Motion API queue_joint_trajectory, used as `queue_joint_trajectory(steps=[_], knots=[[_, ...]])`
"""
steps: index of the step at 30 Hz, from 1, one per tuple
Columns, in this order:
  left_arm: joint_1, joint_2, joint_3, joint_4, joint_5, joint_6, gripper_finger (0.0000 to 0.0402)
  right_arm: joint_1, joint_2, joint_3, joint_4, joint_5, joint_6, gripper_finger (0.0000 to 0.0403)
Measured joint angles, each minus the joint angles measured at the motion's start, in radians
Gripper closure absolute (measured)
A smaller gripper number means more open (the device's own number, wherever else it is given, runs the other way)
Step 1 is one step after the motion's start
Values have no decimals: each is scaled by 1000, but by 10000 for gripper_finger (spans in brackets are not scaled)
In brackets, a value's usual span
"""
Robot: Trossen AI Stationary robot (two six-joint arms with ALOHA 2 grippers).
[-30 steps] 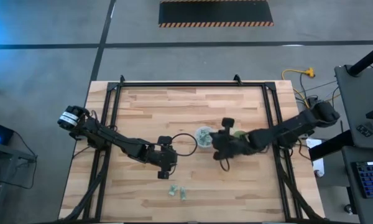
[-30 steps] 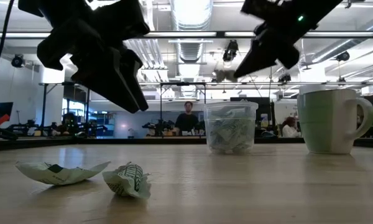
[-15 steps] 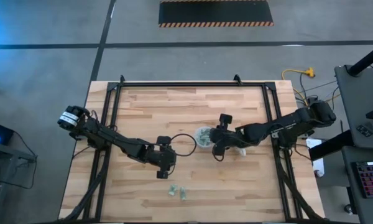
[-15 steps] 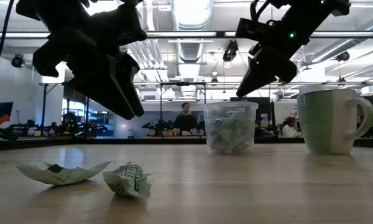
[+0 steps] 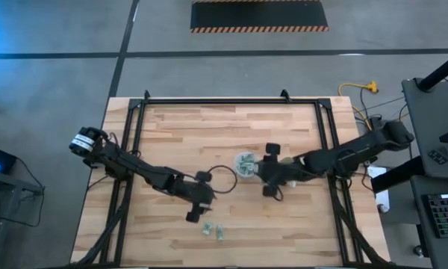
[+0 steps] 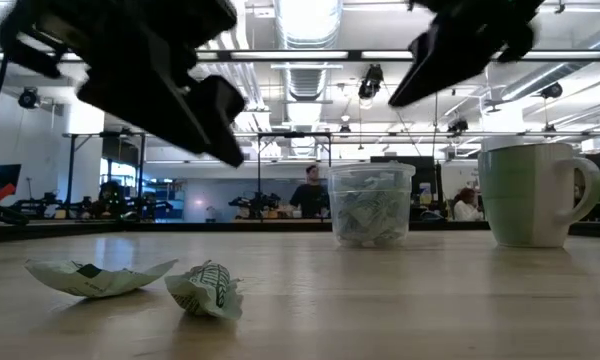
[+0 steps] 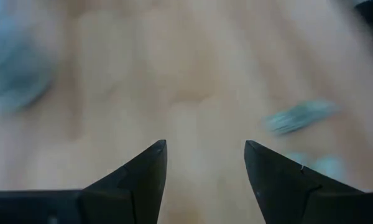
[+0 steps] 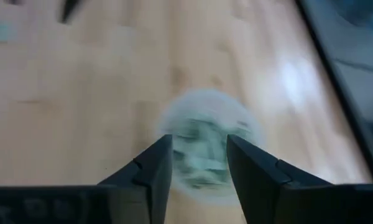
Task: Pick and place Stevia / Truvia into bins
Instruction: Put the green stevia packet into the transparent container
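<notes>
Two crumpled Stevia sachets (image 5: pixel 213 232) lie flat on the wooden table near its front edge; the low view shows them too (image 6: pixel 208 290). The clear bin (image 5: pixel 244 164) stands upright at mid-table with several sachets inside. The green mug (image 6: pixel 535 195) stands to its right, under my right arm in the high view. My right gripper (image 8: pixel 199 158) hangs open above the clear bin (image 8: pixel 202 121), touching nothing. My left gripper (image 7: pixel 205 162) is open and empty, slanting down over bare wood just short of the loose sachets (image 7: pixel 298 115).
A black metal frame (image 5: pixel 134 127) runs along the table's left, far and right sides. A loop of black cable (image 5: pixel 222 173) lies between the two grippers. Bare wood (image 5: pixel 224 127) stretches behind the bin and mug.
My right gripper has stayed over the clear bin and begun to open. My left gripper has tipped from pointing steeply down to a flatter slant, its tips reaching nearer the loose sachets. Sachets, bin and mug have stayed put.
</notes>
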Motion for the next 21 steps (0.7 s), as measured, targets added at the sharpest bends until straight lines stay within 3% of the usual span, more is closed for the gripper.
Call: queue_joint_trajectory(steps=[3, 7, 15, 21], knots=[[-1, 12, -26, 134, 115, 52, 209, 57, -43, -5, 1, -82, -10, 259], [-2, 49, -45, 220, 178, 81, 226, 136, -75, -14, 3, -147, 24, 266], [-2, 195, -14, 323, 282, 87, 249, 268, -67, -20, 0, -147, 75, 282], [-2, 255, 32, 320, 358, 85, 249, 297, -57, -20, 7, -144, 112, 293]])
